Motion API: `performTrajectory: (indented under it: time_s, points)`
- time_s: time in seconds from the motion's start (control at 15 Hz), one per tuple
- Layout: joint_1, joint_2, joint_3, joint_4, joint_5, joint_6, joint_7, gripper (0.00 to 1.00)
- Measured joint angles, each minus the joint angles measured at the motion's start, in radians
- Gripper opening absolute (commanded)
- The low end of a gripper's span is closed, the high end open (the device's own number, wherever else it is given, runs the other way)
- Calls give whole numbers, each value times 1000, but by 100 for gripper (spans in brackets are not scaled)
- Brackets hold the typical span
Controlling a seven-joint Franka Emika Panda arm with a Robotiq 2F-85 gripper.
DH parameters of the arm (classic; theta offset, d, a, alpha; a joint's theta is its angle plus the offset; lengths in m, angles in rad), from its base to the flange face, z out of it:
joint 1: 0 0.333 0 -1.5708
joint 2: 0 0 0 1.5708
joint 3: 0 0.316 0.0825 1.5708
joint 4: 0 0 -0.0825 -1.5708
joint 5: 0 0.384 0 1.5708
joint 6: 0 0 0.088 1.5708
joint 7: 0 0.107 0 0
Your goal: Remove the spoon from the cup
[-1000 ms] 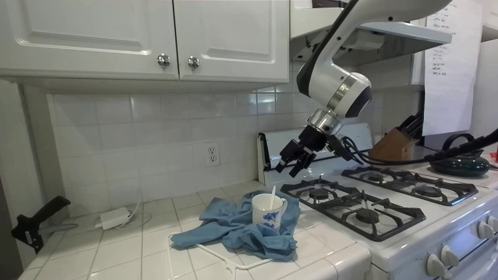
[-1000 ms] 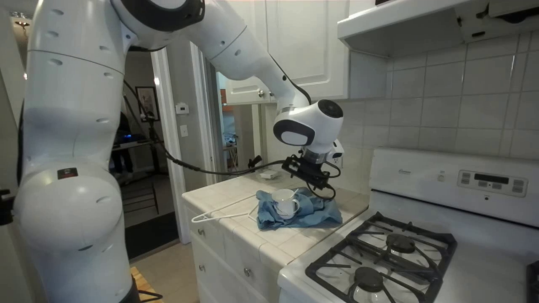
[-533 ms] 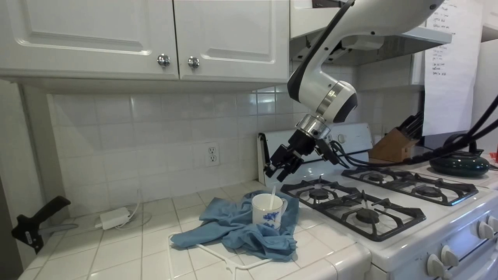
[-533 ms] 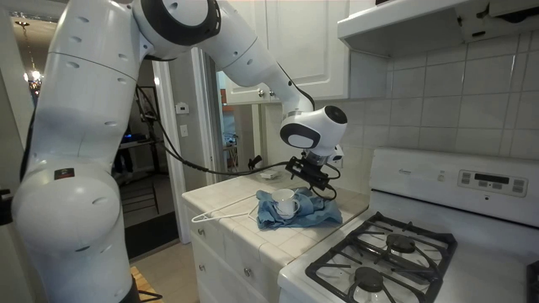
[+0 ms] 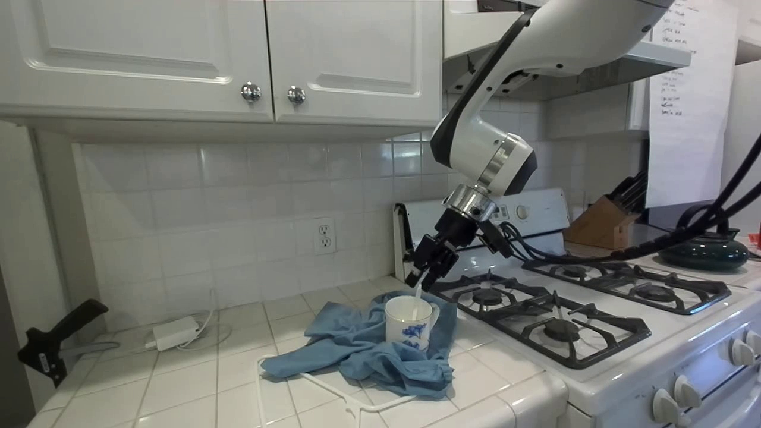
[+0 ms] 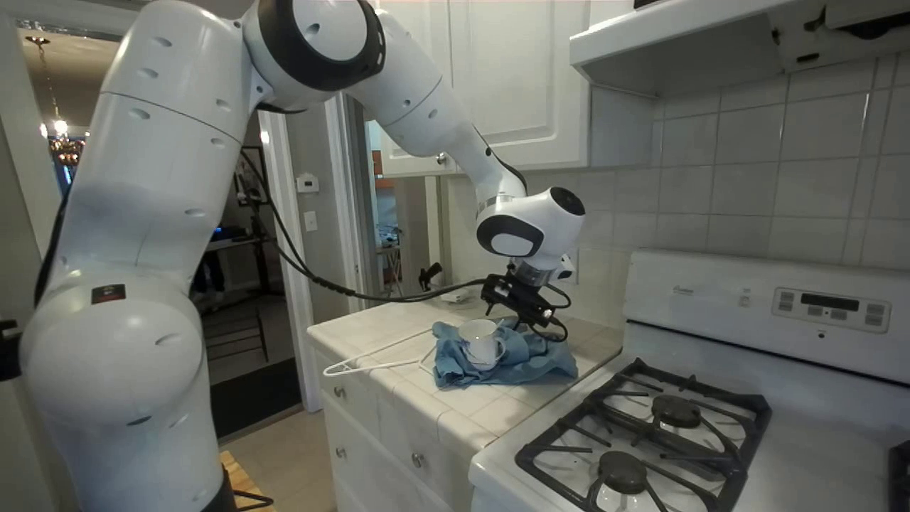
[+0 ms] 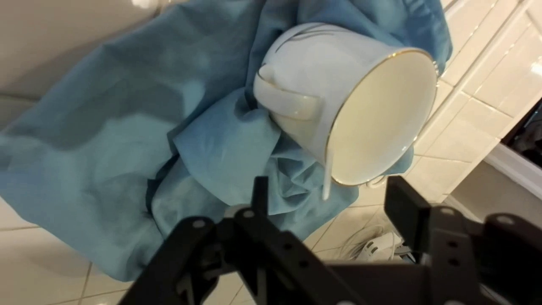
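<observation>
Spoon [image 7: 327,176] sits in the cup [image 7: 322,59], end poking past the rim. Gripper [image 5: 420,283] hangs just above the cup, fingers [image 7: 404,207] spread, blue cloth [image 7: 127,140] kinda bunched around the cup.

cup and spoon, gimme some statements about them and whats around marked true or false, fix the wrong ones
1. The cup rests on the blue cloth. True.
2. The spoon is out of the cup. False: it is in it, one end sticking out the top.
3. The gripper is open. True.
4. The cup is plain all over. False: it bears a blue flower print.
5. A white hanger lies on the counter. True.
</observation>
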Motion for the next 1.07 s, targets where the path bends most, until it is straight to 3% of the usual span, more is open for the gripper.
performTrajectory:
  time_s: [0.13, 0.27, 0.33, 0.8, 1.0, 1.07]
  points:
    - [-2, 2, 0, 0, -26, -4, 16, 45]
    - [-10, 2, 5, 2, -27, -6, 16, 42]
    - [-14, 2, 8, 4, -27, -7, 16, 45]
    - [-26, 3, 17, 14, -27, -12, 16, 45]
    - [-27, 3, 17, 15, -27, -25, 16, 32]
    - [-27, 3, 17, 16, -29, -30, 18, 36]
